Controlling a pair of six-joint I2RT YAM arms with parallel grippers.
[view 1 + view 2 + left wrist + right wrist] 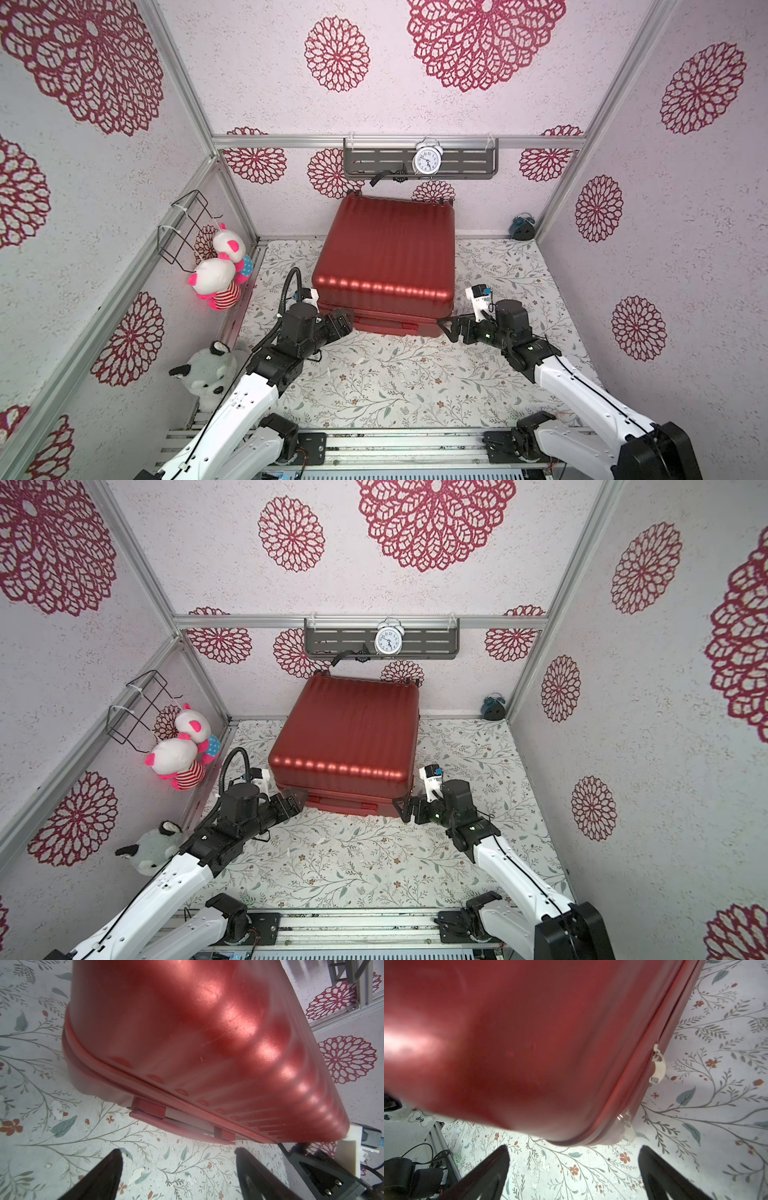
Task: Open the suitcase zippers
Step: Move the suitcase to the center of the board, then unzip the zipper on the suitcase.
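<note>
suitcase [386,249] lies shut between two gaping jaws.

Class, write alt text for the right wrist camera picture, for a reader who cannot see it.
A glossy red suitcase fills most of the frame, its zipper running along the seam with two pale pulls near a rounded corner. In the foreground the open right gripper holds nothing, with a floral table cover beneath.

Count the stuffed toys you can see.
3. A pink-and-white toy hangs by the wire rack, a second pink-and-white toy just below it; a grey toy sits lower, toward the front. Others may be hidden.
</note>
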